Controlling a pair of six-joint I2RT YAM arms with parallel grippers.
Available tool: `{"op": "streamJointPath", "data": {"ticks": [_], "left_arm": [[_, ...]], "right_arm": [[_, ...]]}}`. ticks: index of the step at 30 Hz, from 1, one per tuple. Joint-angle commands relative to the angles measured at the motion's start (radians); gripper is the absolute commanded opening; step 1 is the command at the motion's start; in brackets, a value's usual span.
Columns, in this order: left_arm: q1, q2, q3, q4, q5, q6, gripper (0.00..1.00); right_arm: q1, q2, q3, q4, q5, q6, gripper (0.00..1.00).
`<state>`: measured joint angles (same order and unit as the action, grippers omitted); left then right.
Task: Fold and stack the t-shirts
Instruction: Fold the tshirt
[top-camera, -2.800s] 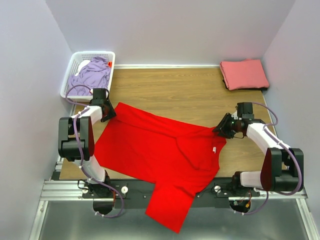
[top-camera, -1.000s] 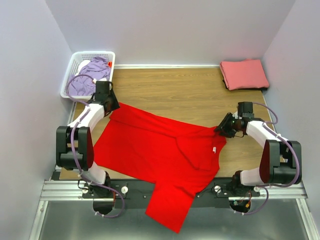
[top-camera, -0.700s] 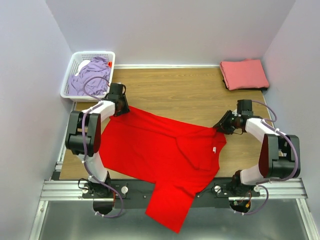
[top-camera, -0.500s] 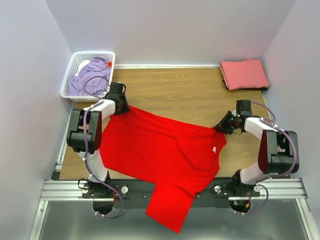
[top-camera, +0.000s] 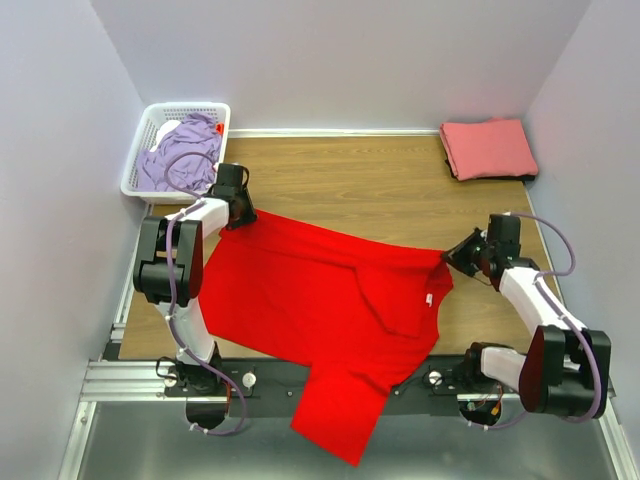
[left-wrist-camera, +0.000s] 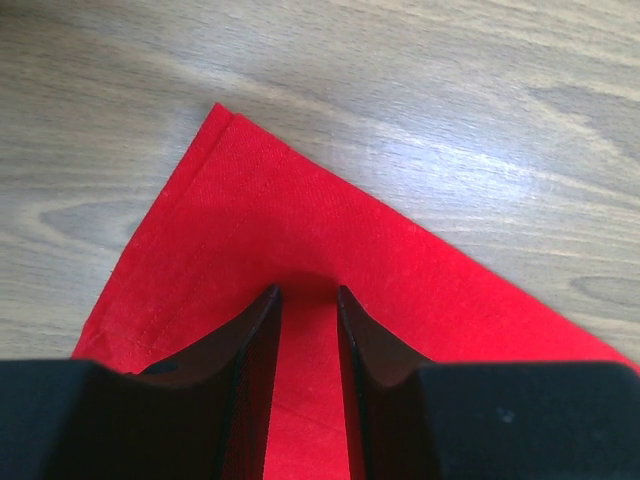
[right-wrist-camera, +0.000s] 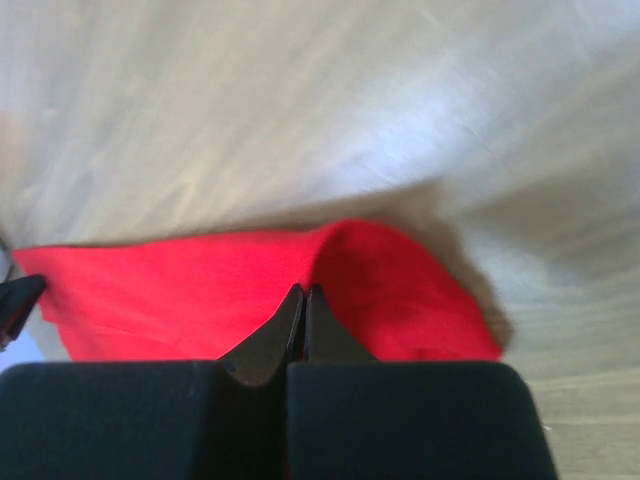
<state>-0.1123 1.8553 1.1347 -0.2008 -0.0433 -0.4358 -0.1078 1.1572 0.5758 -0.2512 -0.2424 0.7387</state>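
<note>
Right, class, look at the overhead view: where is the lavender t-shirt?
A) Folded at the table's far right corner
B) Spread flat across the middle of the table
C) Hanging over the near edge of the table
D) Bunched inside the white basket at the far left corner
D: the lavender t-shirt lies bunched inside the white basket at the far left corner. The folded one at the far right is the salmon-pink shirt, and the spread one is the red shirt.

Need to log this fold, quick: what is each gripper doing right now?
Left gripper: slightly open, tips resting on a corner of the red t-shirt.
Right gripper: shut on the red t-shirt's edge.
</note>
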Motion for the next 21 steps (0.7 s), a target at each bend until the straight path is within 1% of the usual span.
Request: {"op": "streamJointPath", "data": {"ticks": [1, 10, 13, 14, 16, 18, 19, 21], "left_arm": [[0.020, 0.028, -0.024, -0.023, -0.004, -0.003, 0.37], [0.030, 0.045, -0.016, -0.023, 0.005, -0.006, 0.37], [0.036, 0.051, -0.010, -0.025, 0.008, -0.006, 0.37], [0.034, 0.053, -0.003, -0.026, 0.010, -0.006, 0.37], [0.034, 0.062, 0.007, -0.031, 0.014, -0.007, 0.37], [0.036, 0.073, 0.025, -0.035, 0.017, -0.011, 0.37], [0.036, 0.082, 0.039, -0.037, 0.019, -0.012, 0.37], [0.034, 0.091, 0.056, -0.045, 0.026, -0.017, 0.37]], "right_arm": [[-0.010, 0.032, -0.077, -0.014, 0.055, 0.050, 0.01], [-0.012, 0.090, -0.145, 0.001, 0.138, 0.077, 0.01], [-0.013, 0.145, -0.140, 0.039, 0.160, 0.068, 0.01], [-0.018, 0.189, -0.134, 0.070, 0.169, 0.065, 0.01], [-0.021, 0.249, -0.110, 0.102, 0.176, 0.050, 0.01], [-0.024, 0.312, -0.044, 0.142, 0.184, 0.034, 0.01], [-0.024, 0.394, -0.016, 0.156, 0.186, 0.019, 0.01], [-0.024, 0.487, 0.099, 0.185, 0.178, -0.004, 0.01]]}}
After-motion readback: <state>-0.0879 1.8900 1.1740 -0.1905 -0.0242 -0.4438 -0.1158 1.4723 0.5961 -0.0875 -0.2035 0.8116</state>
